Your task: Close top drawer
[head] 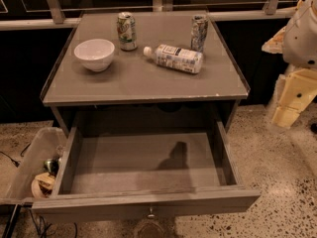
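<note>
Gripper [291,99], fully open, hangs right of the grey table [148,81], well apart from the top drawer [99,207], which stands pulled wide out.

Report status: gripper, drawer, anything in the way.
Gripper right of cabinet, apart from drawer. Drawer pulled out, not yet closed. Bin beside its left wall.

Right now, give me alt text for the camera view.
The top drawer of a grey cabinet stands wide open. On top sit a white bowl, a green can, a silver can and a lying bottle; the end effector hangs at the right edge.
</note>
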